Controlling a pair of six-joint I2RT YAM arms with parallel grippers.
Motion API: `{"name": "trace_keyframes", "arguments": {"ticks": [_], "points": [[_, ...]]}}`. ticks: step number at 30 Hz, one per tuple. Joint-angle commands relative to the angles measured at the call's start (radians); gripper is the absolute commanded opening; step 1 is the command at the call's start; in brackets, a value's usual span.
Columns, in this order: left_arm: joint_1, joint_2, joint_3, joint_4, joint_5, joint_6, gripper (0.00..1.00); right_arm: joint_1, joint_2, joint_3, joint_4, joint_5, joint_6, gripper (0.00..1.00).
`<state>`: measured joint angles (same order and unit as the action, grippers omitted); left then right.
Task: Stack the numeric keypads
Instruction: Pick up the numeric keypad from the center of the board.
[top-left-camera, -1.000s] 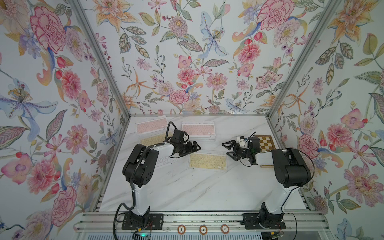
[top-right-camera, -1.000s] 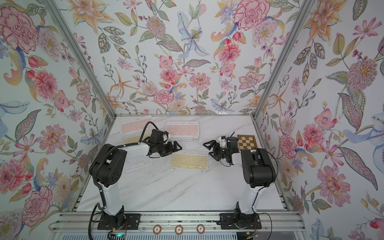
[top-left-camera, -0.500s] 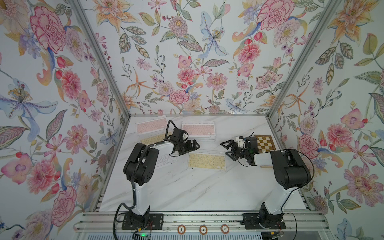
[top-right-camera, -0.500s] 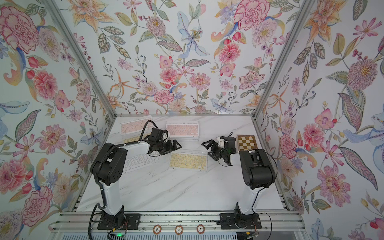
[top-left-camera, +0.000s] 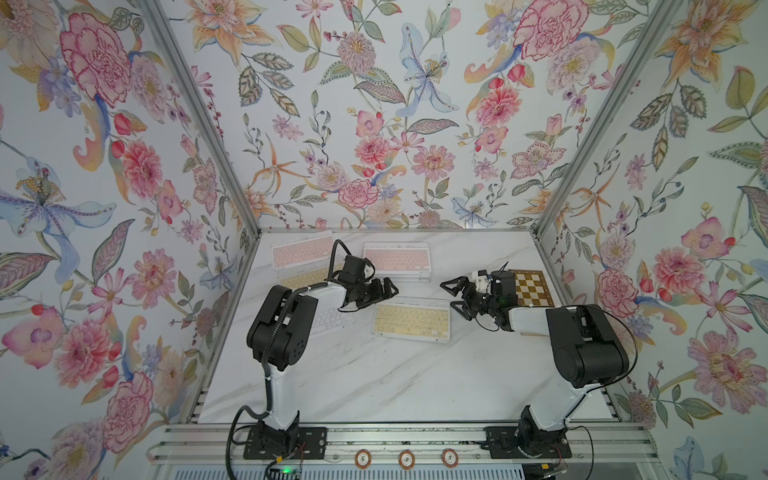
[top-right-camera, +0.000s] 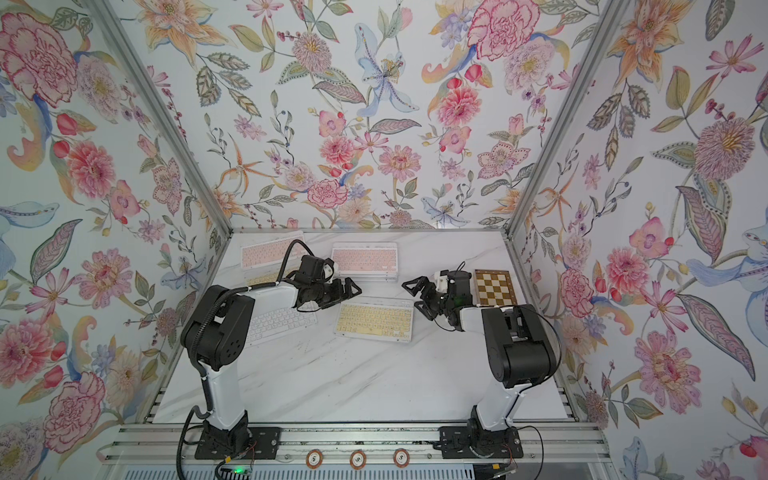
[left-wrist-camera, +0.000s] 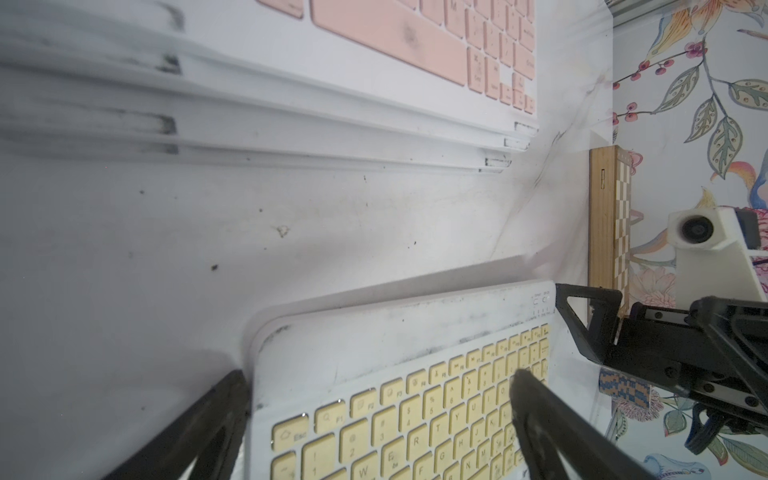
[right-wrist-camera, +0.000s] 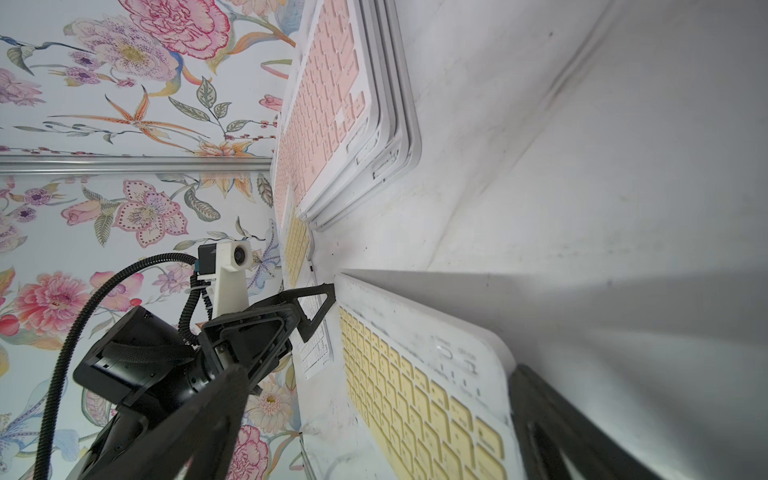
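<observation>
Floral-papered walls (top-left-camera: 124, 208) are closed round a white marbled bench (top-left-camera: 374, 374), on which a yellow keypad (top-left-camera: 411, 320) is tilted mid-bench, its right end raised, a pink-topped stack (top-left-camera: 397, 258) behind it. It is flanked by the left fingers (top-left-camera: 387, 291) and right fingers (top-left-camera: 452, 296), both spread wide, and held between them. Since a second ago the keypad has been moved slightly left; both arms have been shifted only slightly.

Yellow keypad (top-left-camera: 411, 320) at centre, right end raised; pink-topped stack (top-left-camera: 397, 257) behind; pink keypad (top-left-camera: 301, 254), white keypad (top-right-camera: 282, 324) at left
</observation>
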<state>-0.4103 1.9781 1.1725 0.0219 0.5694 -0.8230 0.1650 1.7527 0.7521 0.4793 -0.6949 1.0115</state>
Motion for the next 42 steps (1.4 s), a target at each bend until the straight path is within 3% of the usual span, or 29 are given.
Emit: {"name": "trace_keyframes", "arguments": {"ticks": [1,6,17,29,37,42], "points": [[-0.019,0.044,-0.067,-0.013,0.056,-0.070,0.99,0.052,-0.011,0.037,0.060,-0.102,0.066,0.99],[-0.013,0.025,-0.134,0.160,0.117,-0.206,0.99,0.057,-0.007,0.061,0.128,-0.110,0.099,0.99],[-0.009,-0.048,-0.289,0.531,0.086,-0.512,0.99,0.076,0.042,0.077,0.303,-0.119,0.161,0.99],[-0.003,-0.056,-0.313,0.664,0.035,-0.616,0.99,0.143,0.108,0.060,0.609,-0.054,0.300,0.99],[-0.003,-0.079,-0.376,0.741,-0.041,-0.681,0.99,0.207,0.179,0.005,0.852,0.218,0.565,0.99],[-0.003,-0.095,-0.418,0.796,-0.078,-0.723,0.99,0.266,0.174,-0.039,0.888,0.410,0.660,0.99]]}}
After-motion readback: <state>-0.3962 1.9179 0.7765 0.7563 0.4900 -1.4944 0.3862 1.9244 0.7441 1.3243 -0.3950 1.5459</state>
